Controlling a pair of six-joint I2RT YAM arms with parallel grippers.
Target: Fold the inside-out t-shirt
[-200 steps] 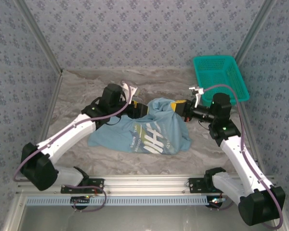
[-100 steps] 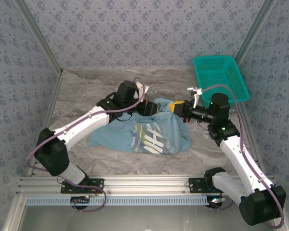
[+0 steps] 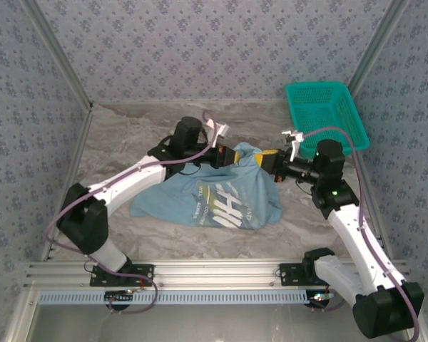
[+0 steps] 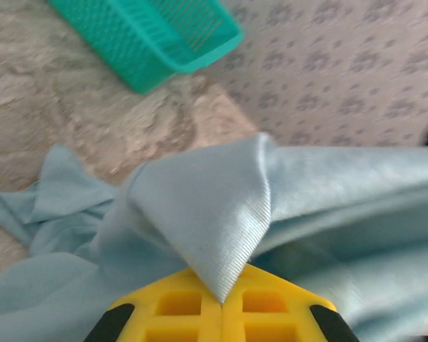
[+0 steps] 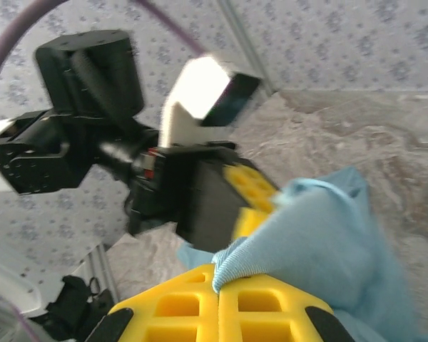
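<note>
The light-blue inside-out t-shirt (image 3: 221, 194) lies crumpled on the marble table, white lettering and dark graphic facing up. Its far edge is lifted between the two arms. My left gripper (image 3: 234, 153) is shut on a ribbed fold of the t-shirt (image 4: 221, 214) that comes to a point between the yellow pads (image 4: 178, 306). My right gripper (image 3: 265, 159) is shut on the t-shirt (image 5: 321, 249) too, a ribbed hem pinched between its yellow pads (image 5: 185, 306). In the right wrist view the left gripper (image 5: 253, 196) faces mine, close by.
A teal mesh basket (image 3: 327, 114) stands at the back right of the table (image 3: 121, 135), also in the left wrist view (image 4: 150, 35). Patterned walls (image 3: 200, 50) close in the back and sides. An aluminium rail (image 3: 214, 274) runs along the near edge.
The left arm swung right across the back of the shirt and its gripper closed on the fabric next to the right gripper. The right gripper kept its hold and barely moved.
</note>
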